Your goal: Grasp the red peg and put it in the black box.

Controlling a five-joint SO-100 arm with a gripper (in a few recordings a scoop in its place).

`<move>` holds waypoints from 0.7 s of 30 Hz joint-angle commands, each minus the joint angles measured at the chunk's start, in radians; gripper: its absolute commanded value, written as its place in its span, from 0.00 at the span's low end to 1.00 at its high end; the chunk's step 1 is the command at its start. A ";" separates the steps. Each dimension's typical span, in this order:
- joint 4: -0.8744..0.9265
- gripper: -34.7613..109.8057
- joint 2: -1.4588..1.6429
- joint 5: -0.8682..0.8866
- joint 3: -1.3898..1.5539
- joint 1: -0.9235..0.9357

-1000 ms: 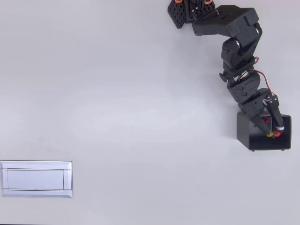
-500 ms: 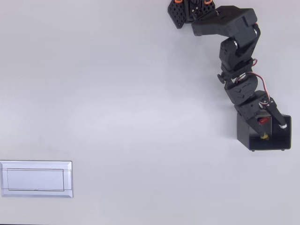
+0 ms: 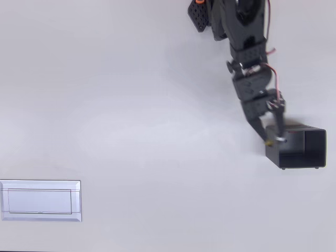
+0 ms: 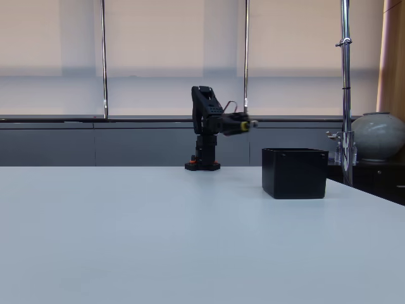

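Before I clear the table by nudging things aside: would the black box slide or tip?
Probably slide: the black box looks wider than tall and sits flat on the table. Its thin walls and hollow inside suggest it is light, so push gently.

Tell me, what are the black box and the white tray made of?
The box looks like matt black plastic: thin, straight walls with no shine. The tray looks like smooth white plastic, with crisp moulded edges and a faint sheen. Neither can be told for sure from here.

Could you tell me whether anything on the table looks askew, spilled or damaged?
Nothing stands out. The matt black rectangular box stands upright, the flat white rectangular tray lies square, and the tool is raised beside the box.
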 commanded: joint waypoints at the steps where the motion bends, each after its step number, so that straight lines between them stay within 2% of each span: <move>1: 0.483 0.24 -0.324 -0.018 0.005 0.133; 6: 1.135 0.24 -0.609 0.057 -0.015 0.210; 10: 1.486 0.24 -0.742 0.061 -0.015 0.229; 12: 1.594 0.24 -0.773 0.069 -0.015 0.233; 21: 1.847 0.24 -0.845 0.094 -0.017 0.236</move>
